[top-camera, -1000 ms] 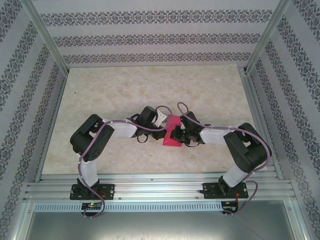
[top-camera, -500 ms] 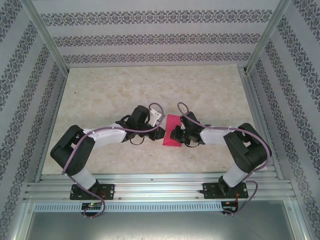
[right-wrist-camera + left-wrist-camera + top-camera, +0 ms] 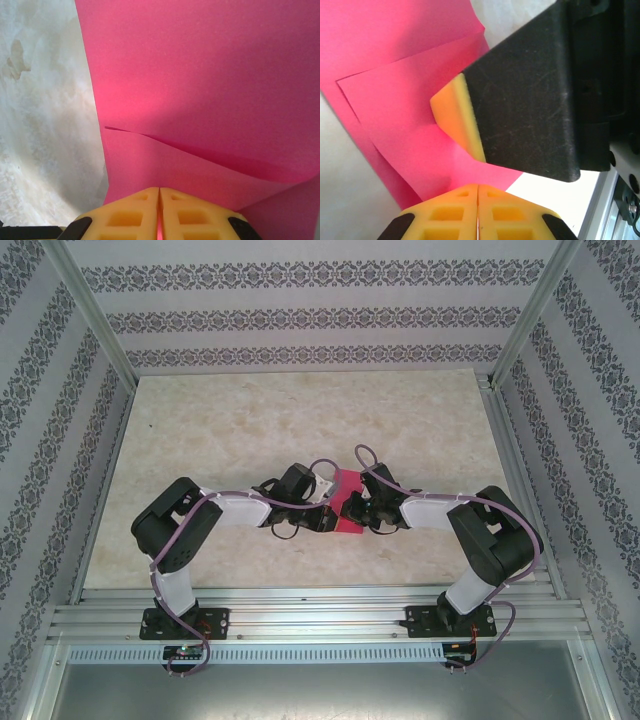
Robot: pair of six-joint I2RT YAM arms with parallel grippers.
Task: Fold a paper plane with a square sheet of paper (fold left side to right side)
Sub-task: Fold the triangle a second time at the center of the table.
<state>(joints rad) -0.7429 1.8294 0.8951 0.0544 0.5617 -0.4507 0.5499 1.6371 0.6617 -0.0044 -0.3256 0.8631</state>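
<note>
Square sheet of paper (image 3: 350, 483) lying on table (image 3: 250, 420), near centre, between both wrists. Sheet part-folded, layers overlapping, upper layer bowing up off lower one. Left gripper (image 3: 478, 186) pads pressing flat together, tips sitting at sheet's edge. Right gripper (image 3: 160, 189) likewise closed up, tip bearing down on sheet, its pad (image 3: 452, 112) touching a fold; pinching or only pressing, cannot tell.
</note>
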